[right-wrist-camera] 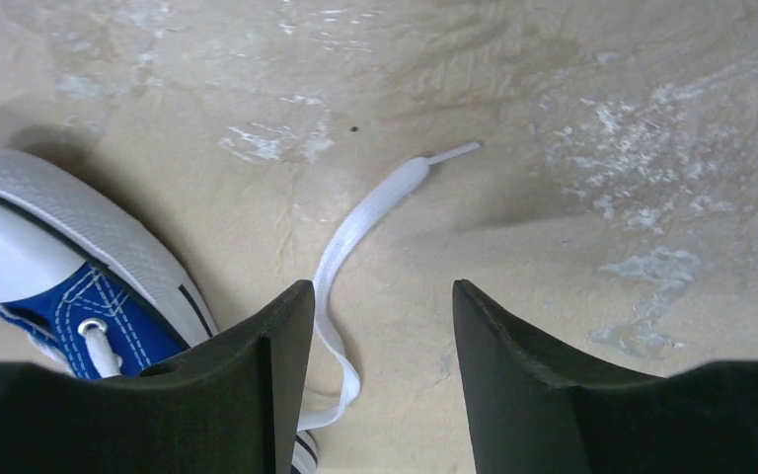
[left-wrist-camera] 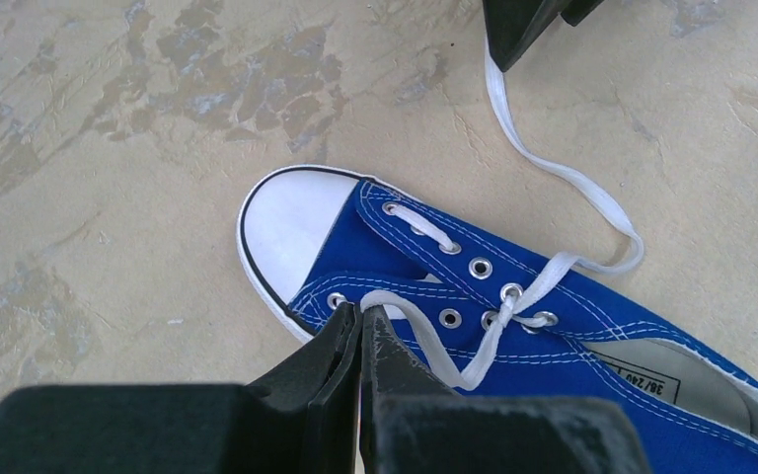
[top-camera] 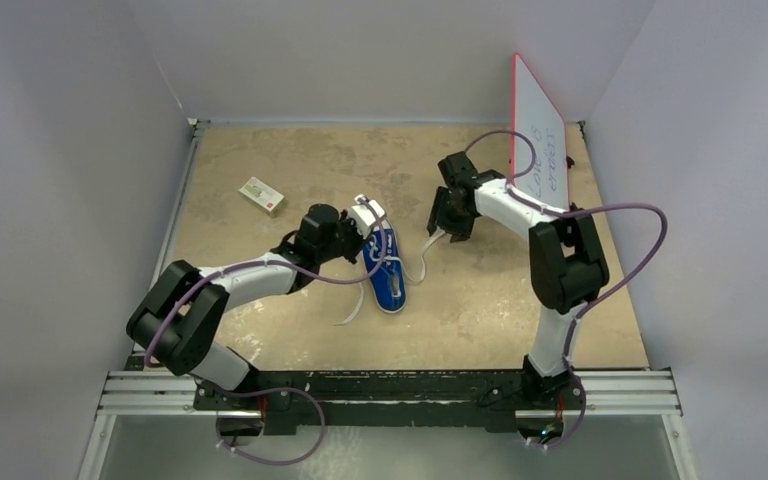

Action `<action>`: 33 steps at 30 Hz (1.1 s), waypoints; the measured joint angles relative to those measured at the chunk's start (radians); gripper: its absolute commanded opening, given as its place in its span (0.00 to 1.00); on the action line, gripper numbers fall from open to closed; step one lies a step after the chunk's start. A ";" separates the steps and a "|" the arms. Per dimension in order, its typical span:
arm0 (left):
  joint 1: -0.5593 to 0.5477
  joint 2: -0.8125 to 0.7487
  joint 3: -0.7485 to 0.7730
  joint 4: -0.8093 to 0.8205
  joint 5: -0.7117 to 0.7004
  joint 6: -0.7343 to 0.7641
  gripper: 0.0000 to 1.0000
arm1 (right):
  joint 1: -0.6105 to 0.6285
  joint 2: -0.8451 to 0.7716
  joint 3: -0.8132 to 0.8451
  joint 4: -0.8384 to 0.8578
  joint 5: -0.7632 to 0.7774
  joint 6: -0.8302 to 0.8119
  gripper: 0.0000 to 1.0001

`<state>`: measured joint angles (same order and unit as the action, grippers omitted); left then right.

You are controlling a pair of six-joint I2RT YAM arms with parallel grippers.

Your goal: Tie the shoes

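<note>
The blue sneaker (top-camera: 388,275) lies mid-table with its white toe cap (left-wrist-camera: 286,225) pointing away from the arm bases. My left gripper (left-wrist-camera: 362,311) is shut on a loop of white lace (left-wrist-camera: 410,314) by the lowest eyelet at the toe end; it is at the shoe's toe in the top view (top-camera: 358,232). Another stretch of the lace (left-wrist-camera: 563,178) runs from the eyelets across the table to my right gripper (top-camera: 450,222). My right gripper (right-wrist-camera: 383,291) is open just above the table. The lace lies flat between its fingers, close to the left finger (right-wrist-camera: 276,336).
A small white-and-red box (top-camera: 261,196) lies at the back left. A red-edged whiteboard (top-camera: 538,140) stands at the back right behind the right arm. A loose lace end (top-camera: 352,308) trails toward the near edge, left of the shoe. Grey walls enclose the table.
</note>
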<state>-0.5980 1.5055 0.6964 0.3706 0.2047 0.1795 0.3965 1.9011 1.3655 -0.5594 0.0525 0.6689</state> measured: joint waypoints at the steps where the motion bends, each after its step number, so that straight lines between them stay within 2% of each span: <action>1: 0.000 0.004 0.004 0.000 0.000 0.007 0.00 | 0.004 -0.005 0.000 0.006 -0.003 -0.005 0.61; 5: 0.000 0.010 0.005 0.000 0.001 0.024 0.00 | 0.026 0.021 0.018 0.012 -0.006 -0.015 0.61; 11: 0.000 0.025 0.006 0.034 0.002 0.042 0.00 | 0.064 0.103 0.067 0.009 0.016 0.019 0.50; 15: 0.003 0.040 0.006 0.041 0.000 0.065 0.00 | 0.079 0.133 0.098 -0.016 0.051 0.046 0.25; 17: 0.005 0.044 0.007 0.042 0.000 0.072 0.00 | 0.080 0.134 0.096 -0.019 0.056 0.063 0.06; 18: 0.007 0.045 0.008 0.043 0.001 0.075 0.00 | 0.080 0.130 0.089 -0.017 0.057 0.071 0.00; 22: 0.012 0.046 0.011 0.049 0.012 0.075 0.00 | 0.051 0.100 0.039 0.031 0.023 0.071 0.00; 25: 0.013 0.045 0.005 0.077 0.024 0.063 0.00 | 0.019 0.097 0.032 0.089 -0.066 -0.027 0.00; 30: 0.013 0.032 -0.024 0.119 0.036 0.052 0.00 | -0.038 0.097 0.074 0.233 -0.323 -0.234 0.00; 33: 0.013 0.032 -0.030 0.140 0.035 0.069 0.00 | -0.051 0.116 0.145 0.341 -0.492 -0.256 0.00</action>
<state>-0.5846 1.5372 0.6662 0.5102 0.2401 0.2481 0.3450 2.0171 1.5101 -0.2184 -0.4393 0.4126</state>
